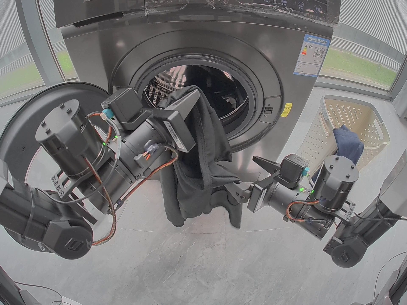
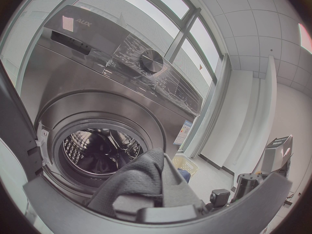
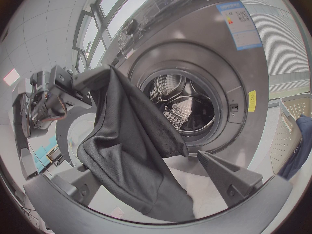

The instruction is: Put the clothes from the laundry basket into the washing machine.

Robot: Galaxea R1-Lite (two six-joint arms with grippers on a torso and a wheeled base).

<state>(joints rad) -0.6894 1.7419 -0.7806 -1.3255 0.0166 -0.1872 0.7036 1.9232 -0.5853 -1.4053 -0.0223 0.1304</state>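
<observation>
My left gripper point(image 1: 190, 100) is closed on a dark garment point(image 1: 199, 166). It pinches the cloth at its top edge and holds it up in front of the round opening point(image 1: 212, 90) of the washing machine point(image 1: 254, 51). From the pinch the garment hangs down in long folds, past the lower rim of the opening, and its bottom end is above the grey floor point(image 1: 190, 267) without touching it.

My right gripper point(image 1: 241, 173) is lower and to the right of the garment, with the jaws spread wide and part of the garment between them. One finger is just at the lower right edge of the cloth. I cannot tell if it touches the cloth.

The machine's door point(image 1: 63, 90) stands fully open on the left side, behind my left arm. Inside the drum there is some dark cloth point(image 3: 195, 122), lying at the bottom.

The laundry basket point(image 1: 369, 119) stands on the floor to the right of the machine, near its front corner. A blue garment point(image 1: 348, 142) is in it and hangs over the rim on the side facing me.
</observation>
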